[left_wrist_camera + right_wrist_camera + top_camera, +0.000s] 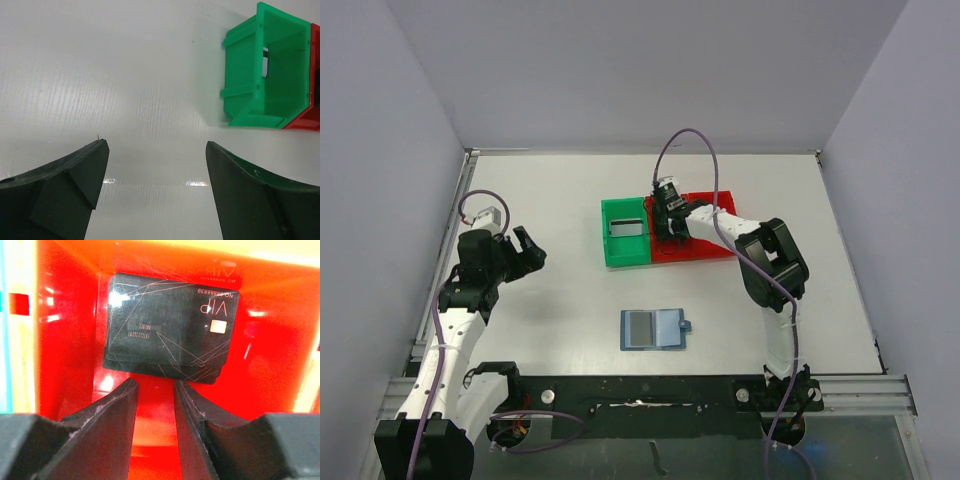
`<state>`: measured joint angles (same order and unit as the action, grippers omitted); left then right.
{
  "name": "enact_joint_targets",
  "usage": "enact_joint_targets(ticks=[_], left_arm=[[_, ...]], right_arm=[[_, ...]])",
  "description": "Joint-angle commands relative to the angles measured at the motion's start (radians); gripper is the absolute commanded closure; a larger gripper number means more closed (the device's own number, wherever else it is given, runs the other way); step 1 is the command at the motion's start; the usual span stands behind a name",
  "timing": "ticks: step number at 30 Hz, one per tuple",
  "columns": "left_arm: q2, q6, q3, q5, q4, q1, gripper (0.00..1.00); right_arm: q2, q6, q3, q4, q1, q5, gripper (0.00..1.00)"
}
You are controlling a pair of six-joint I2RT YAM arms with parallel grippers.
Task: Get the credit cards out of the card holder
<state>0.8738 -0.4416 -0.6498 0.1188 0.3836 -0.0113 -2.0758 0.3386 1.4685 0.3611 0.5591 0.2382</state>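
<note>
The light-blue card holder (668, 328) lies open and flat on the table near the front, with a dark grey credit card (639, 327) on its left panel. A small stack of black credit cards (170, 327) lies on the floor of the red bin (65, 340). My right gripper (156, 382) hangs inside that bin just short of the stack's near edge. Its jaws stand a narrow gap apart with nothing between them, so it is open. In the top view the right gripper (667, 222) is at the bin's left end. Far left, my left gripper (525, 250) is wide open and empty above bare table (157, 145).
A green bin (625, 232) stands against the left side of the red bin (705, 245), behind the card holder. In the left wrist view the green bin (265, 65) is at the upper right. Grey walls enclose the table on three sides.
</note>
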Motion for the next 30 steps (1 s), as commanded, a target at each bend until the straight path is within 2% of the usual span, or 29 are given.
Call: enact_joint_targets(ticks=[1, 4, 7, 8, 11, 20, 26, 30], left_arm=[[-0.006, 0.004, -0.011, 0.024, -0.059, 0.005, 0.21], [-0.008, 0.004, -0.011, 0.023, -0.058, 0.005, 0.21], [-0.009, 0.005, -0.011, 0.024, -0.057, 0.005, 0.21], [-0.011, 0.004, -0.011, 0.024, -0.057, 0.005, 0.21], [-0.014, 0.003, -0.011, 0.025, -0.057, 0.004, 0.21], [-0.013, 0.003, -0.011, 0.029, -0.057, 0.002, 0.21], [-0.003, 0.007, -0.011, 0.045, -0.057, -0.007, 0.21], [-0.015, 0.009, -0.011, 0.047, -0.058, -0.009, 0.21]], right_arm=[[-0.014, 0.034, 0.027, -0.040, 0.015, 0.067, 0.64], [0.005, 0.036, 0.006, -0.076, 0.022, 0.079, 0.63], [0.005, 0.034, 0.003, -0.094, 0.021, 0.080, 0.74], [0.011, 0.027, -0.007, -0.110, 0.022, 0.079, 0.75], [0.016, 0.021, -0.037, -0.163, 0.023, 0.082, 0.73], [0.004, 0.017, -0.026, -0.146, 0.019, 0.084, 0.71], [0.124, -0.003, -0.049, -0.142, 0.025, 0.051, 0.69], [0.242, -0.015, -0.071, -0.129, 0.028, 0.049, 0.59]])
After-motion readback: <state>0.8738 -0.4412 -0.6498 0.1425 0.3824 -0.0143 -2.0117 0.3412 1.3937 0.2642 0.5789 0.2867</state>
